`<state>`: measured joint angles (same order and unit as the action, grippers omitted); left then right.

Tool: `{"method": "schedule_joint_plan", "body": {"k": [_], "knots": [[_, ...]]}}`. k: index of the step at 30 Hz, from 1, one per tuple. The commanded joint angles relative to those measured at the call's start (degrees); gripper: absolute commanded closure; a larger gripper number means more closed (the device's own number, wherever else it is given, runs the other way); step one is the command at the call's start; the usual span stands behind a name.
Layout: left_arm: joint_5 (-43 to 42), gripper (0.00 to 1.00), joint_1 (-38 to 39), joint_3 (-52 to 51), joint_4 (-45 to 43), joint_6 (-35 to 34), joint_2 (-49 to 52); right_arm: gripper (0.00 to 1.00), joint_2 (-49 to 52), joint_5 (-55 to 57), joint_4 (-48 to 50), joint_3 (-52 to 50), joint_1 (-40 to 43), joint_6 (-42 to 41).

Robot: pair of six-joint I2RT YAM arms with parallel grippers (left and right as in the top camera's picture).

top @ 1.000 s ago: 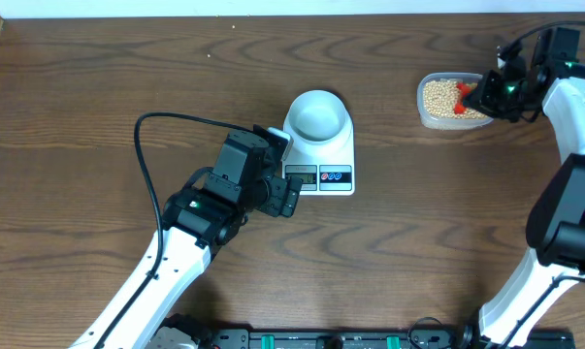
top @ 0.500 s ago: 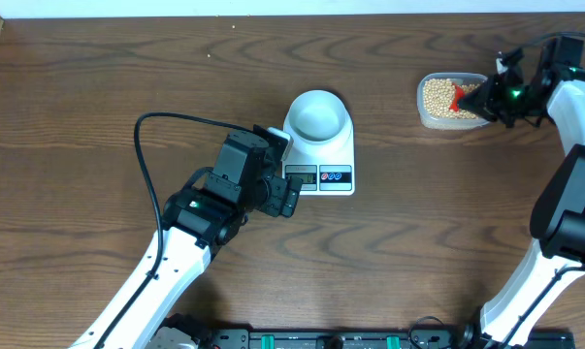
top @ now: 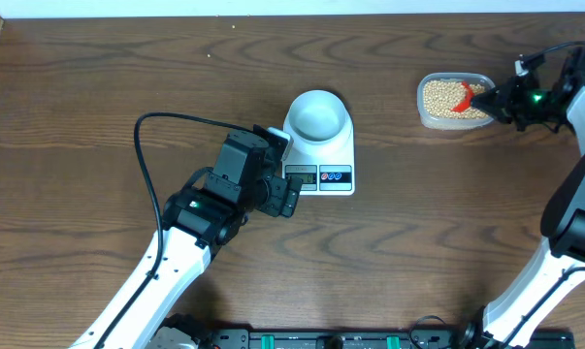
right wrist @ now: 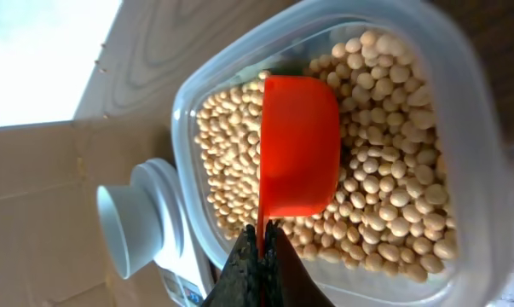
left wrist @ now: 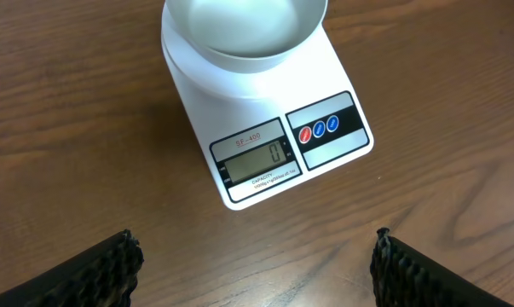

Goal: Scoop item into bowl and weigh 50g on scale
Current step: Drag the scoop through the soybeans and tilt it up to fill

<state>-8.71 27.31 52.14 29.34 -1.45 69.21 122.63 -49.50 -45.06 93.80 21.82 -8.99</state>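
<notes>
Tan beans (top: 441, 96) (right wrist: 384, 196) fill a clear tub (top: 425, 113) (right wrist: 461, 77) at the far right. My right gripper (top: 499, 98) (right wrist: 261, 241) is shut on the handle of a red scoop (top: 462, 98) (right wrist: 299, 145), whose head lies on its side on the beans. The pale bowl (top: 317, 114) (left wrist: 244, 30) stands empty on the white scale (top: 339, 155) (left wrist: 265, 119); it also shows in the right wrist view (right wrist: 124, 230). The display (left wrist: 257, 157) reads 0. My left gripper (top: 288, 184) (left wrist: 257, 264) is open, just left of the scale's front.
A black cable (top: 146, 145) loops over the table beside the left arm. A white wall runs along the table's far edge (top: 273, 8). A rail of equipment (top: 321, 339) lies at the near edge.
My right gripper has moved only slightly, at the tub's right edge, with the scoop's head still on the beans. The left arm has not moved.
</notes>
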Motion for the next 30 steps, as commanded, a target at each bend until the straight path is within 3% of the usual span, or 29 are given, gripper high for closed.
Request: {"method": "schedule_joint_plan", "body": {"k": [1,16,30], "knots": [[-0.3,0.12,-0.2,0.0,-0.1,0.6,-0.4,0.99,0.7,-7.0,0.3,-0.2,1.0,1.0],[-0.3,0.12,-0.2,0.0,-0.1,0.6,-0.4,0.99,0.7,-12.7,-1.0,-0.2,3.7,2.5],[-0.3,0.12,-0.2,0.0,0.0,0.6,-0.4,0.99,0.7,-23.1,-4.3,-0.2,5.1,12.4]]}}
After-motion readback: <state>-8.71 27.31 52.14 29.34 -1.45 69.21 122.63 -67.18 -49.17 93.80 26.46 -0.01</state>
